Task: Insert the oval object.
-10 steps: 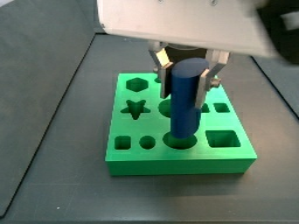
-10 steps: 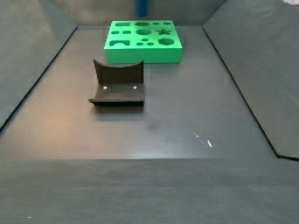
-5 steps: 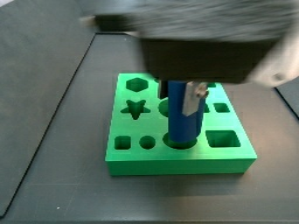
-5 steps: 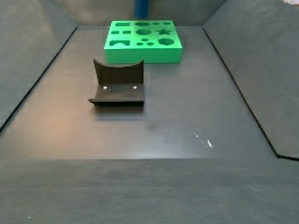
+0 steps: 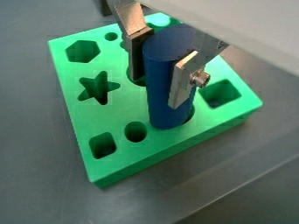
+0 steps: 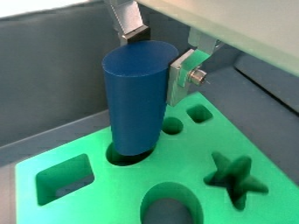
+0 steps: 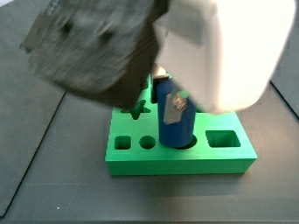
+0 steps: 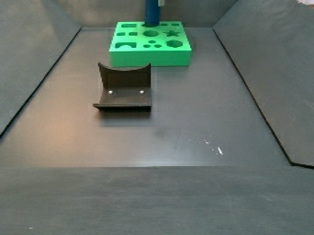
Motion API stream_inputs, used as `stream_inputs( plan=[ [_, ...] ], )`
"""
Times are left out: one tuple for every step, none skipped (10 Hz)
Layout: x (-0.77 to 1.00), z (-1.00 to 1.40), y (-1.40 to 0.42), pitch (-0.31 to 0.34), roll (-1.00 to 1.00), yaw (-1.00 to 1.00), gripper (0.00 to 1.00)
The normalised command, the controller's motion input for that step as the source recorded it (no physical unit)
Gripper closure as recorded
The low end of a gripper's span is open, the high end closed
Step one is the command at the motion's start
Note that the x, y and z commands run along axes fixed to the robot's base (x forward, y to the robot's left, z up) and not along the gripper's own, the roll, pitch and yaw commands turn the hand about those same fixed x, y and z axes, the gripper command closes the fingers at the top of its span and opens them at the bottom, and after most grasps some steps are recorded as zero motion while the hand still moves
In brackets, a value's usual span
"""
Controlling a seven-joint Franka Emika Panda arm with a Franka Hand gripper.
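The oval object is a tall dark blue peg. It stands upright with its lower end just above a hole of the green block, between a small round hole and a square hole near one edge. My gripper is straddling its upper half, with one silver finger flat on its side and the other finger on the far side. In the wrist view from the opposite side, the peg, the gripper and the block show the same hold. In both side views the peg rises above the block.
The block has star, hexagon, square and round holes. The dark fixture stands on the floor in front of the block. The blurred arm body covers the back of the block in a side view.
The peg's top now stands lower over the block, and the fingers have come down with it. The arm body has swung across a side view.
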Motion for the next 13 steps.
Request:
stream_inputs(
  plan=[
    [0.02, -0.26, 0.0, 0.16, 0.27, -0.65, 1.0],
    [0.21, -0.22, 0.0, 0.181, 0.29, -0.49, 1.0],
    [0.28, -0.2, 0.0, 0.194, 0.3, -0.43, 1.0],
    [0.39, -0.16, -0.04, 0.196, 0.29, -0.35, 1.0],
    [0.34, 0.0, 0.0, 0.114, 0.1, -0.18, 1.0],
    [0.03, 0.0, 0.0, 0.006, 0.0, 0.0, 1.0],
    [0.0, -0.11, 0.0, 0.0, 0.0, 0.0, 1.0],
    [0.21, -0.28, -0.02, 0.0, -0.06, -0.05, 1.0],
    [0.37, -0.3, -0.04, 0.023, -0.08, -0.07, 1.0],
    [0.46, -0.35, -0.14, 0.06, -0.05, -0.1, 1.0],
    [0.49, -0.36, -0.21, 0.08, -0.01, -0.18, 1.0],
    [0.49, -0.37, -0.18, 0.099, 0.0, -0.19, 1.0],
    [0.22, -0.43, -0.1, 0.069, 0.07, -0.15, 1.0]
  ],
)
